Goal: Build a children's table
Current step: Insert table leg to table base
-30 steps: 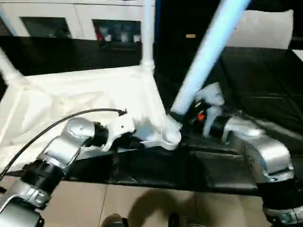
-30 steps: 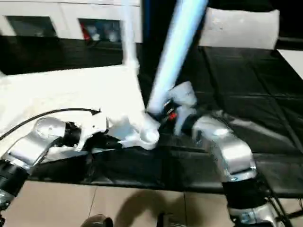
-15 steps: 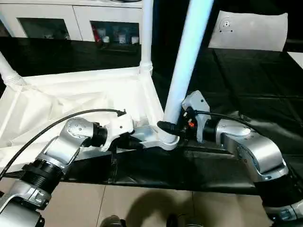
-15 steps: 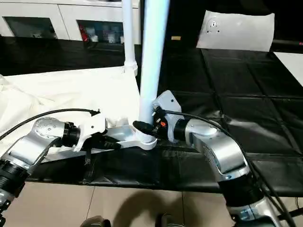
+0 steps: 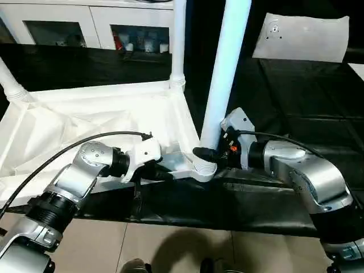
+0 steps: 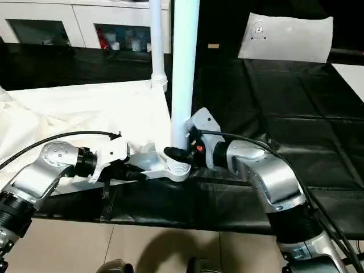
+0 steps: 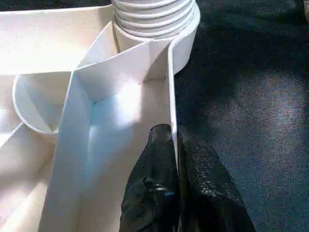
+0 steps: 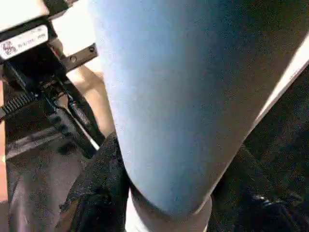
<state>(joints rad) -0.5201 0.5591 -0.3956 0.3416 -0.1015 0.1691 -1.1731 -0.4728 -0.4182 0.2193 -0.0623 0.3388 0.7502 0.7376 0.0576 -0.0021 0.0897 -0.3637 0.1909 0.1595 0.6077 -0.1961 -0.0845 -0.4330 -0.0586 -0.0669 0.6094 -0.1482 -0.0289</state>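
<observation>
Your right gripper (image 5: pixel 206 153) is clamped around the base of the leg (image 5: pixel 224 68) you are fitting, its two black fingers (image 8: pixel 99 191) wrapped either side of the round shaft just above the ribbed end, which sits in the near corner socket (image 5: pixel 203 168) directly below that hand. Your left gripper (image 7: pixel 175 159) is pinched shut on the thin side wall of the table top (image 5: pixel 102 114), a little way along the edge from that same socket, and it pins the upturned top on the black mat (image 5: pixel 296 114). The leg looks close to upright, so the job now is probably to seat it fully: press straight down along the shaft, not sideways, and keep the leg square to the socket so the ribs do not bind. Hold the left grip firm, because the light plastic top may slide or tip toward the right hand under the push. Two more legs (image 5: pixel 178 40) already stand beyond your hands.
</observation>
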